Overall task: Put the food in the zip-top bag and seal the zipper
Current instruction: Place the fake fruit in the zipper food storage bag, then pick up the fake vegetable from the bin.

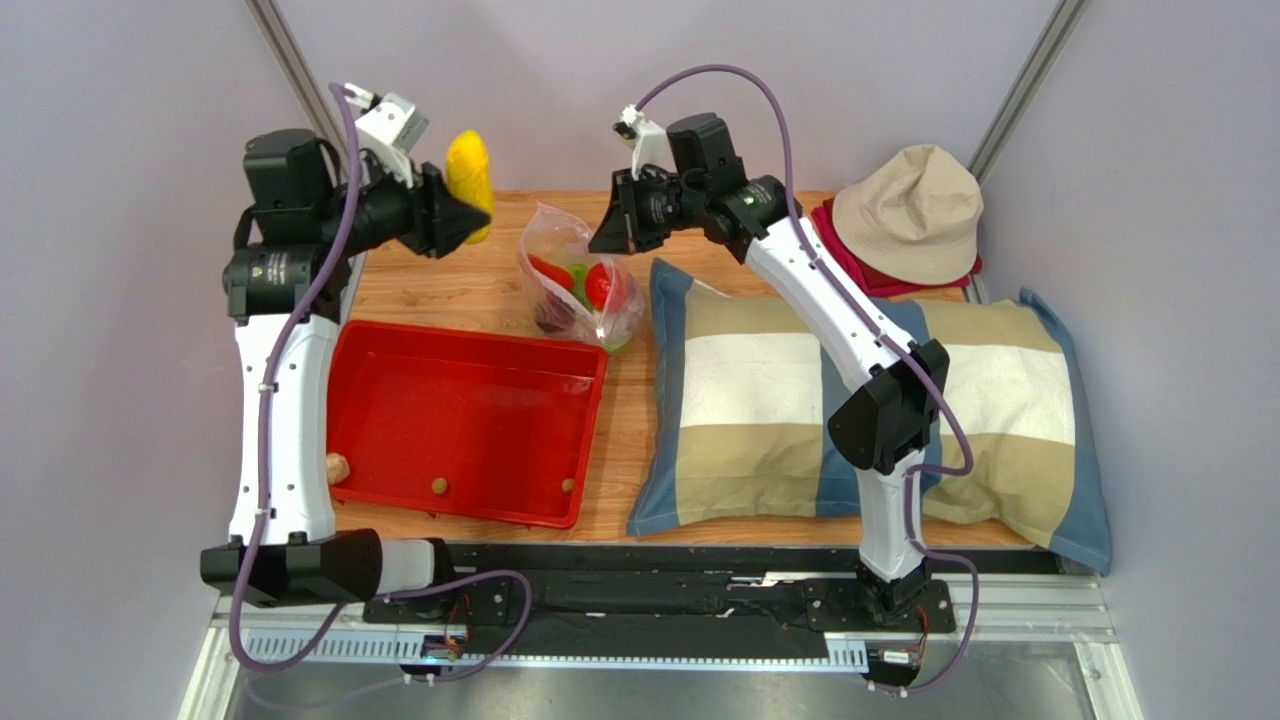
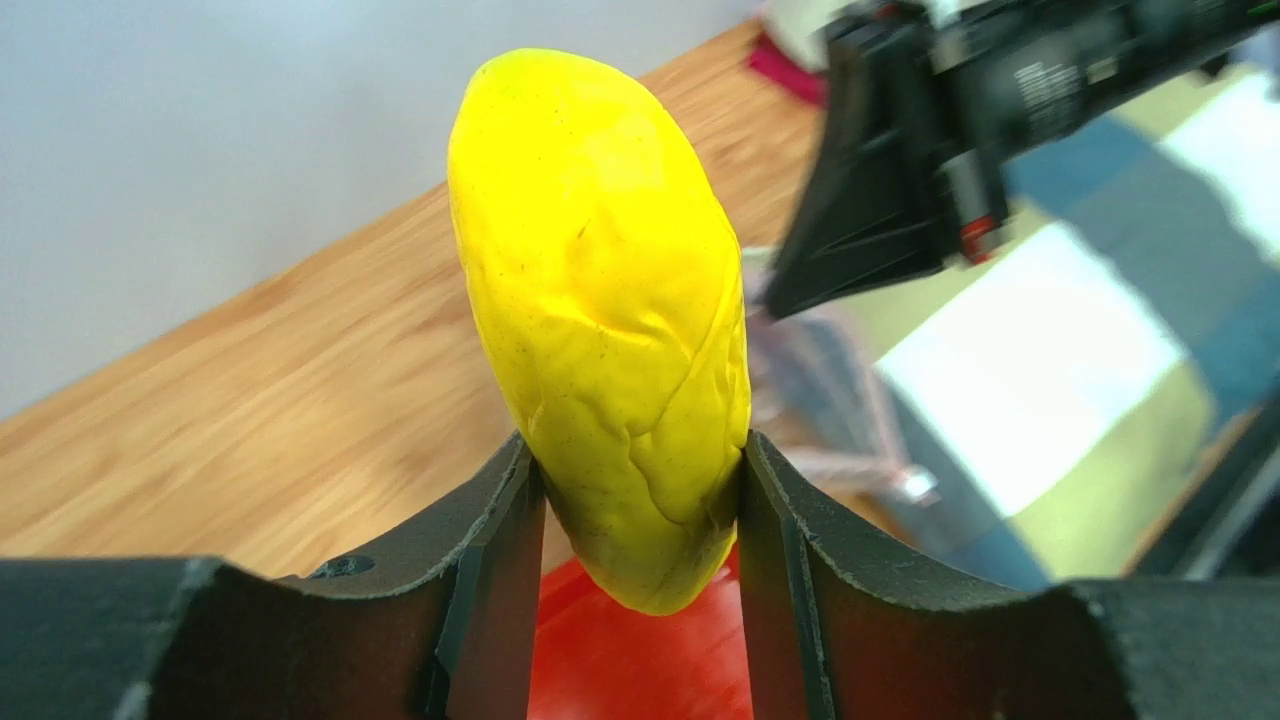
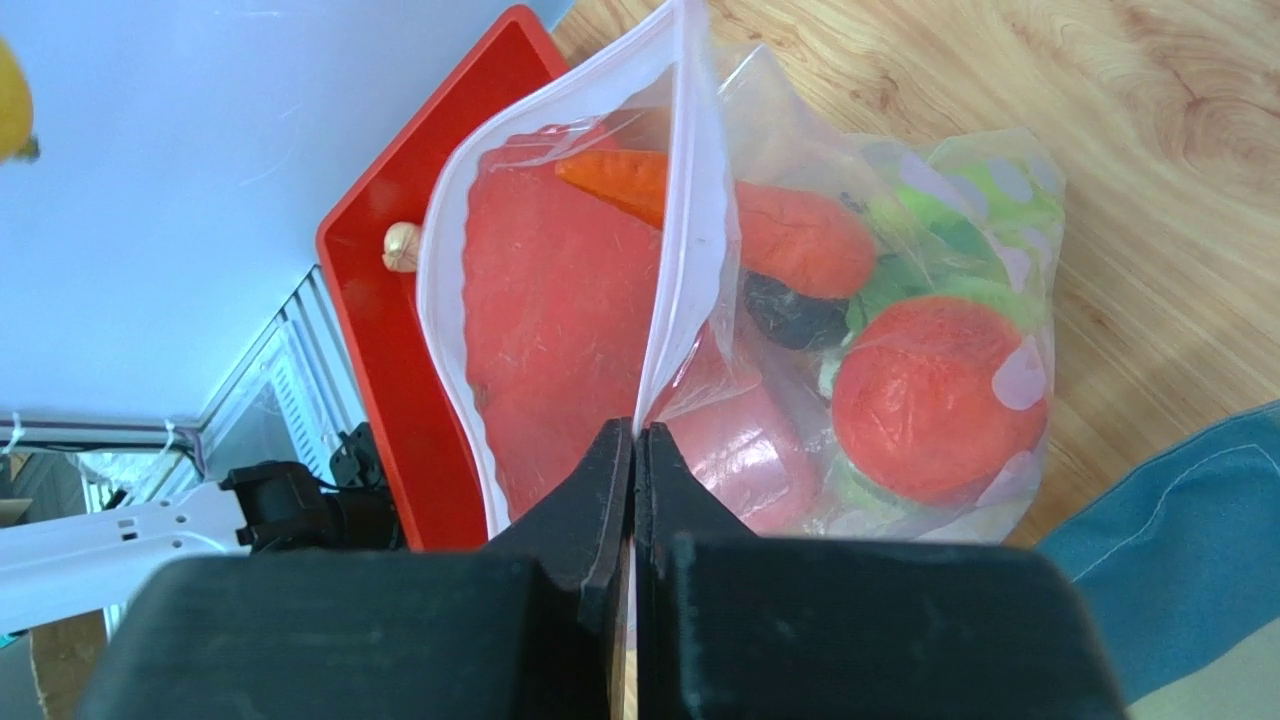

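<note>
Left fingers (image 2: 489, 578) are roughly half open and clamped on the lower end of the yellow banana-like piece (image 2: 601, 300). It sticks up out of them, pad on each side, nothing else touching it. It's up in the air past the far-left corner of the red tray (image 1: 451, 405), off to the left of the bag and not over it yet.

Right fingers (image 3: 594, 503) are squeezed completely shut on one lip of the zip-top bag (image 3: 962, 165), pinching the thin mouth edge and pulling that side up. My guess is that's the whole point of the hold: one wall lifted so the mouth gapes toward the left arm and the banana has somewhere to go.

The bag sits on the wooden counter (image 1: 481, 285), between the tray and the striped pillow (image 1: 887, 405). Already inside are an orange carrot (image 3: 616, 177), a red-orange fruit (image 3: 924, 398), a dark round fruit (image 3: 796, 312) and some green bits I can't identify through the crinkly plastic.

So I'd call it mostly loaded, with the zipper not pressed closed. Tricky bit next is probably lining up a long piece with a floppy opening.
</note>
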Available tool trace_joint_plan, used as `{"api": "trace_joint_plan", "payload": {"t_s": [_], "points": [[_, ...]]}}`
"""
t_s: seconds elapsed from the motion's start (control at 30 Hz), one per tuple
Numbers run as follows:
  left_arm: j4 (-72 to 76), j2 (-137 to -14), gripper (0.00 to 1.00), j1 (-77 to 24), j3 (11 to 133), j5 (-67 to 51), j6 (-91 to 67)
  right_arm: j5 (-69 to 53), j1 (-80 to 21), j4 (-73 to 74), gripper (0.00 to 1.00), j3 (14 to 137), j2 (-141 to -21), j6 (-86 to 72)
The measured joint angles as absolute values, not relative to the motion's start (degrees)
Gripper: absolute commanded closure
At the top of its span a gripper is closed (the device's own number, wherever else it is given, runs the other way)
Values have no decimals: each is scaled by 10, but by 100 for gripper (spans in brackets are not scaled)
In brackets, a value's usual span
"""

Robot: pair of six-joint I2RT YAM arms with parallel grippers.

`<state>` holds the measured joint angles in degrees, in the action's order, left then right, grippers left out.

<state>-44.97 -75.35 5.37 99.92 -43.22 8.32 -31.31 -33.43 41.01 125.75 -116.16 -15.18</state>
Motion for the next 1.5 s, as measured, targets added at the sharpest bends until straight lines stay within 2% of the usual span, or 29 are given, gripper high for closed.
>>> {"api": "trace_joint_plan", "payload": {"t_s": [0.13,0.37,0.47,0.5,0.57,0.77,0.8,0.87,0.9,1.03,1.13,1.3,1.5], "points": [[-371,-771,94,-13,991,-455,4,-314,-335,422,100,1285,-1162,-157],[-249,-794,90,-90,885,-435,-65,-316,-326,422,100,1314,-1179,-200],[-223,-810,77,-102,856,-411,-70,-320,-320,420,100,1318,-1191,-227],[-214,-815,57,-105,847,-399,-67,-321,-318,419,100,1318,-1194,-234],[-209,-824,41,-109,837,-381,-57,-323,-312,416,100,1318,-1199,-248],[-241,-854,24,-115,853,-361,-32,-328,-302,407,100,1318,-1205,-277],[-249,-854,11,-115,853,-359,-30,-329,-302,405,100,1318,-1206,-280],[-260,-851,9,-115,853,-356,-24,-331,-302,399,100,1318,-1207,-287],[-267,-849,4,-115,853,-355,-20,-332,-302,398,100,1318,-1207,-289],[-313,-821,4,-91,853,-363,-19,-332,-302,396,100,1318,-1207,-289],[-379,-790,5,-36,870,-367,7,-331,-302,396,100,1318,-1207,-285],[-512,-769,6,70,898,-318,95,-329,-302,398,100,1317,-1207,-265],[-677,-768,11,158,846,-220,237,-329,-299,401,100,1304,-1206,-247]]}}
